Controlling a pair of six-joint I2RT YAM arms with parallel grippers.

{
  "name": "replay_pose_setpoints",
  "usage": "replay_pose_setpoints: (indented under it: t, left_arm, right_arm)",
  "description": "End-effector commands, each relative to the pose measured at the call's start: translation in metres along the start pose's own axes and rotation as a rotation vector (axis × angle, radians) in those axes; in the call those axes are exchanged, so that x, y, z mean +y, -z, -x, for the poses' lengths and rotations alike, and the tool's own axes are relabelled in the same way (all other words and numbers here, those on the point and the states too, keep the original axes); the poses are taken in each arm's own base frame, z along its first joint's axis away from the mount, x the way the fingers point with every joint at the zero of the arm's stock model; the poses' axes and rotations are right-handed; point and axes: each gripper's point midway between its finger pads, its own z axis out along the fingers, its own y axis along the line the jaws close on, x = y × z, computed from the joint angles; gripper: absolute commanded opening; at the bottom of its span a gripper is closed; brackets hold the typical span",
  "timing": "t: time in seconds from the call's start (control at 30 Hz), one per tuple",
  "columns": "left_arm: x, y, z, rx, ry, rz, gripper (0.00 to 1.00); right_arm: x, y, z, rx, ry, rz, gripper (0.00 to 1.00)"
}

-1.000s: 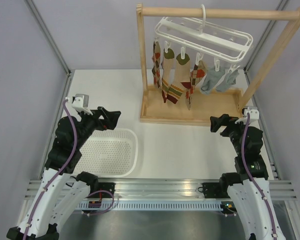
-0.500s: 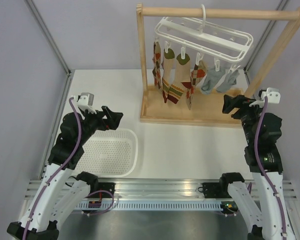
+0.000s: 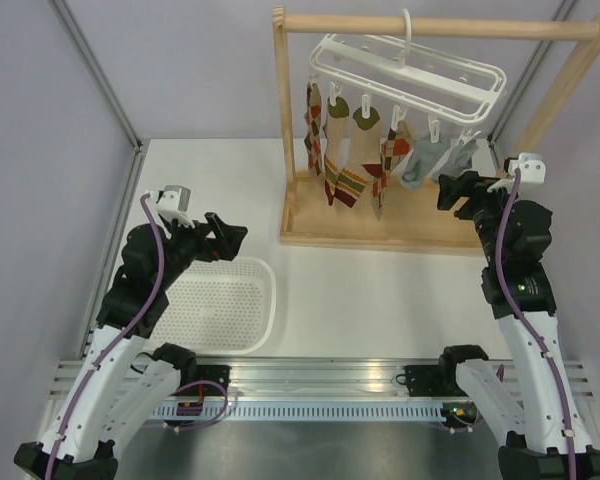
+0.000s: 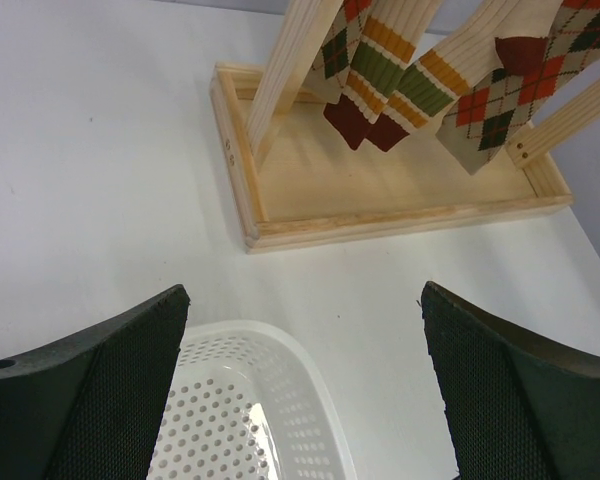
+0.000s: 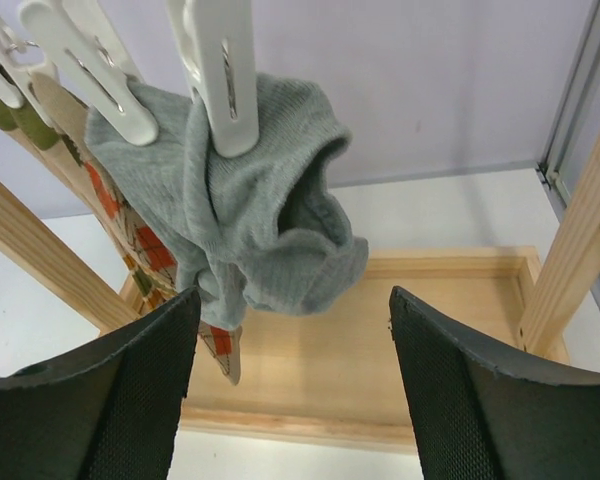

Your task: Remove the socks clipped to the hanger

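The white hanger (image 3: 410,75) hangs by its hook from the wooden rail, with several socks clipped under it. Patterned socks (image 3: 346,180) hang at the left and show in the left wrist view (image 4: 400,85). Grey-blue socks (image 3: 432,160) hang at the right. My right gripper (image 3: 456,190) is open, just right of and slightly below the grey socks. In the right wrist view a grey sock (image 5: 255,215) hangs from a white clip (image 5: 220,70) just above my open fingers (image 5: 120,400). My left gripper (image 3: 230,238) is open and empty above the basket's far edge.
The wooden rack (image 3: 380,230) with its tray base stands at the back; its posts (image 3: 545,125) flank the socks, and its right post (image 5: 580,240) is close to my right gripper. A white perforated basket (image 3: 220,305) sits front left, also in the left wrist view (image 4: 250,420).
My right gripper rose from low near the rack's front right corner and moved up to the grey socks. My left gripper shifted only slightly.
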Motion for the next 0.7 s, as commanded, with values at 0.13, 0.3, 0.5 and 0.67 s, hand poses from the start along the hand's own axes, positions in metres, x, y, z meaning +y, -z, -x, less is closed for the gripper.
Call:
replay_pose_setpoints:
  t: [0.13,0.3,0.5,0.67]
  left_arm:
    - [-0.003,-0.001,0.004,-0.002,-0.036,-0.025,1.0]
    - [-0.005,-0.001,0.002,0.008,-0.046,-0.04,1.0]
    - [-0.016,-0.003,0.003,-0.001,-0.074,-0.103,1.0]
    - [-0.042,-0.007,0.013,-0.031,-0.076,-0.189,1.0]
  right_arm:
    - [0.011,-0.019,0.017,-0.061,0.012,0.055,0.64]
    - [0.011,-0.033,0.01,-0.037,0.029,0.063,0.34]
    - [0.018,-0.036,0.018,-0.047,0.042,0.098,0.19]
    - [0.031,-0.031,0.033,-0.069,0.036,0.156,0.14]
